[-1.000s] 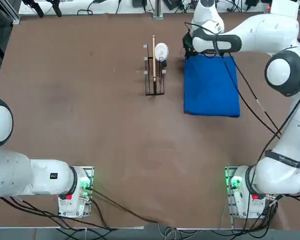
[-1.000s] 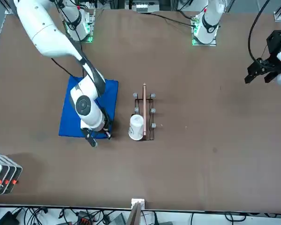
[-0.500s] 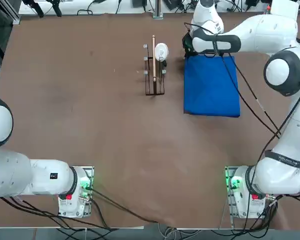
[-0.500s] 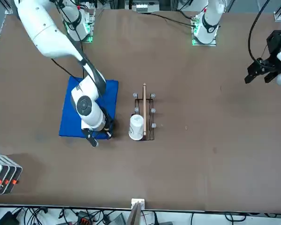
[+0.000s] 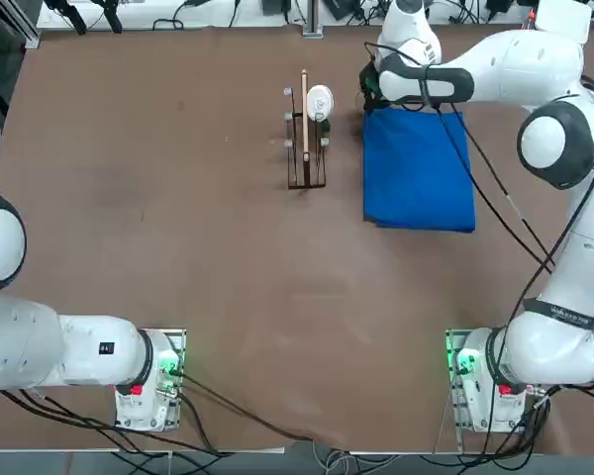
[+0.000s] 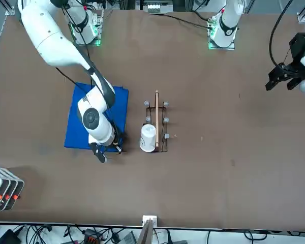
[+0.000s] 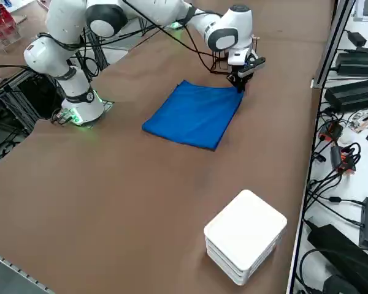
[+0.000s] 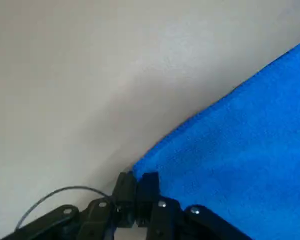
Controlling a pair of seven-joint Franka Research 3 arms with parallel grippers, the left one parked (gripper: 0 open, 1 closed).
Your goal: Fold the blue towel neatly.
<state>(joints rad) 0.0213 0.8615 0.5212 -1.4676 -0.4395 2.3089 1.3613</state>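
Right wrist view: the blue towel has its corner pinched between the closed fingers of the right gripper.

The towel lies flat on the brown table on the robot's right, far from the bases. The gripper holds its far corner, the one nearest a small wire rack with a white cup. A white box sits apart.

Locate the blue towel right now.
Top view: the blue towel lies flat in the table's far right part, beside the wire rack, with the right hand shut on its far corner.
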